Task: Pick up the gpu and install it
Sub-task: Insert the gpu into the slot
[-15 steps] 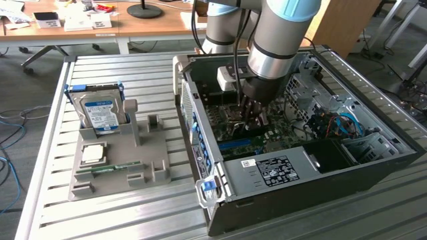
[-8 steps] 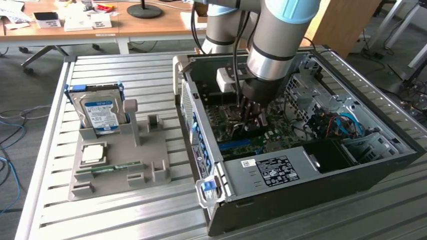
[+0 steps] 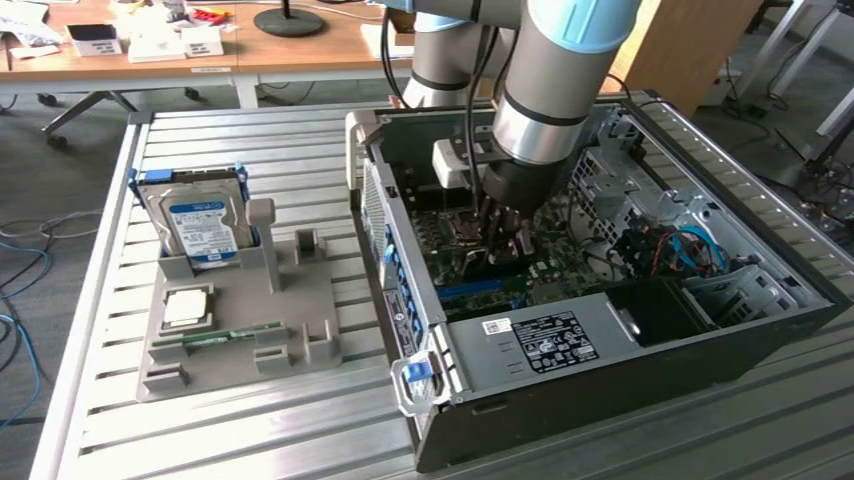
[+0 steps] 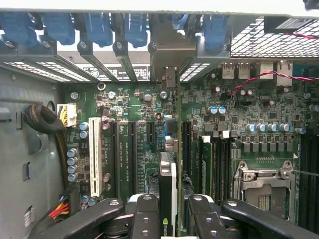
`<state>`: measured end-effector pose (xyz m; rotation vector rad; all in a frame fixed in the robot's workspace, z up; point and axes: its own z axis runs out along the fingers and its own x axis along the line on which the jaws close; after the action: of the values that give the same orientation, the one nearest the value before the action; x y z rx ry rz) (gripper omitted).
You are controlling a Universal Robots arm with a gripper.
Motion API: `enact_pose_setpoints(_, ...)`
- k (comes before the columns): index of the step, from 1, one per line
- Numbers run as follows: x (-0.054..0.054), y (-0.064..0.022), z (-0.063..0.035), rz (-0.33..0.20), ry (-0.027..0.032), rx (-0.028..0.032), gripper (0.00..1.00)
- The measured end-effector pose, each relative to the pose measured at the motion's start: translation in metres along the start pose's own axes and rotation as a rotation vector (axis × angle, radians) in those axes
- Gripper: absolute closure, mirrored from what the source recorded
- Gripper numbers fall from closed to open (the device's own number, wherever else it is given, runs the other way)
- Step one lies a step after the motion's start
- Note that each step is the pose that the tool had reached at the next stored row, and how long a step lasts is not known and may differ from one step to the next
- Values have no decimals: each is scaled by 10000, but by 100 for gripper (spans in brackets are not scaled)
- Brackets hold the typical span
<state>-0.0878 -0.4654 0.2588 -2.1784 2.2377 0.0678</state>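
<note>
Gripper: fingers (image 4: 149, 219) clamped on the gpu (image 4: 169, 199), one pad on each flat face; seen in the exterior view lowered inside the computer case (image 3: 747, 340), gripper (image 3: 501, 225) just above the motherboard.
Gpu: held edge-on and upright over the motherboard (image 4: 134, 149), its long edge running in line with the expansion slots (a logo shows on the near end); its far end reaches toward the rear bracket openings (image 4: 164, 50) of the case.
Slots: white slot (image 4: 94, 154) and dark slots lie beside the card; whether the card's edge is seated in a slot cannot be told.
Holder tray: grey tray (image 3: 234, 330) on the table at the exterior view's left, well apart from the case.
Hard drive: stands upright in the tray (image 3: 200, 225).
Memory stick: lies on the tray (image 3: 220, 338).
</note>
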Motion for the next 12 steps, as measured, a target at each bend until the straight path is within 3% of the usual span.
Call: enact_pose_setpoints(12,1,-1,33,18,-3,2,73)
